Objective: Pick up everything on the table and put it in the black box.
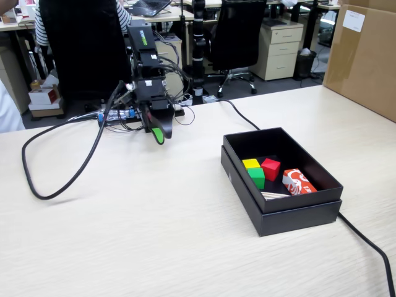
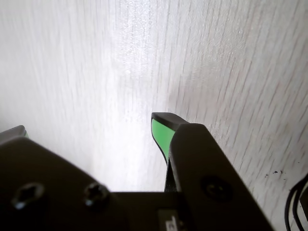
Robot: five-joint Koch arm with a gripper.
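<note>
Yellow cube: I see it [image 1: 250, 163] already lying in the black box [image 1: 281, 215], at the far-left of the group, touching the green cube [image 1: 257, 177] in front of it and just beside the red cube [image 1: 270, 168].

Other contents: a red-and-white block [image 1: 299, 182] sits to the right of the cubes in the fixed view, and something pale and thin lies on the box floor that I cannot make out.

Handling: I judge the yellow cube light, stiff and solid, with flat, smooth faces; not fragile, though it could slip if pinched on an edge.

Where to hold: if I had to take it again, I would close on two opposite flat faces. Its neighbours crowd it, so the free sides are the ones facing the box's left and far walls.

Claw: it [image 1: 157, 133] hangs over the bench [image 1: 154, 235], well apart from the box, near the arm's base.

Opening: in the wrist view I see one green-lined finger [image 2: 160, 132] and the tip of the other at the far left edge, with bare bench between them; the claw [image 2: 89, 129] stands wide apart.

Load: it holds nothing and touches nothing that I can see.

Bench: I see only a black cable [image 1: 62, 185] looping across it, no loose cubes.

Progress: to my eye the packing looks finished.
</note>
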